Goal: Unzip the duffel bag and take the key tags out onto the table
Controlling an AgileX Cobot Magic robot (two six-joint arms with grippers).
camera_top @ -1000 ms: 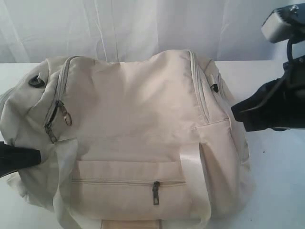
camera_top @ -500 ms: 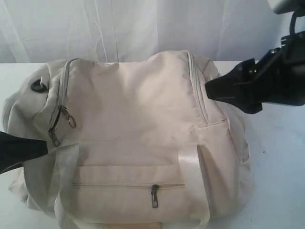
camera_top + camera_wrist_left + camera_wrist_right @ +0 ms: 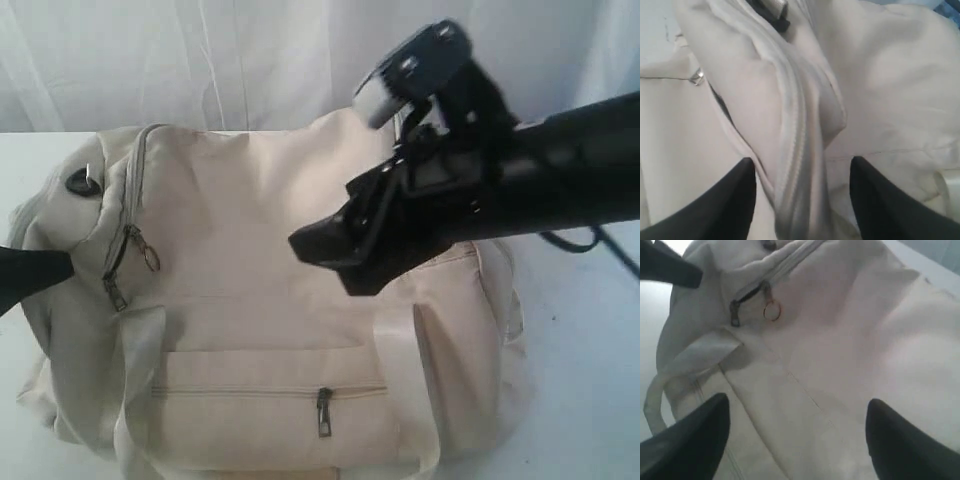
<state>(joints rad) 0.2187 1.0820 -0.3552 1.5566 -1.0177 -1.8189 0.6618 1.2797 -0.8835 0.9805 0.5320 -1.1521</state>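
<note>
**A:** The duffel bag [image 3: 250, 310] lies on the white table [image 3: 585, 390] and fills most of the exterior view. The right gripper [image 3: 322, 262] hangs over its top panel, with the arm crossing the middle.

**B:** Only the right wrist view shows that gripper's state. Its 2 fingers [image 3: 690, 445] are spread wide, with nothing held and only cloth below. That view also shows a zip pull [image 3: 771, 310] with a thin metal ring, lying near the bag's end.

**A:** And the left gripper [image 3: 801, 161]?

**B:** Its own wrist view shows 2 dark fingers set apart. A raised fold of the bag with a zip track [image 3: 795, 115] runs up between them. I cannot tell whether the pads touch the cloth. In the exterior view it is just 1 dark wedge at the frame edge, against the bag's end.

**A:** What is hidden?

**B:** The bag's inside is hidden. The right arm covers the top seam on that side, and the frame cuts off the bag's near edge.

**A:** Textures?

**B:** The cloth is soft, matte and cream, creased and slumped. A glossier pale strap [image 3: 400, 360] runs down the front beside the front pocket [image 3: 250, 425]. A dark pull [image 3: 323, 410] hangs on that pocket's zip. A dark D-ring [image 3: 80, 182] sits at the end of the bag.
</note>
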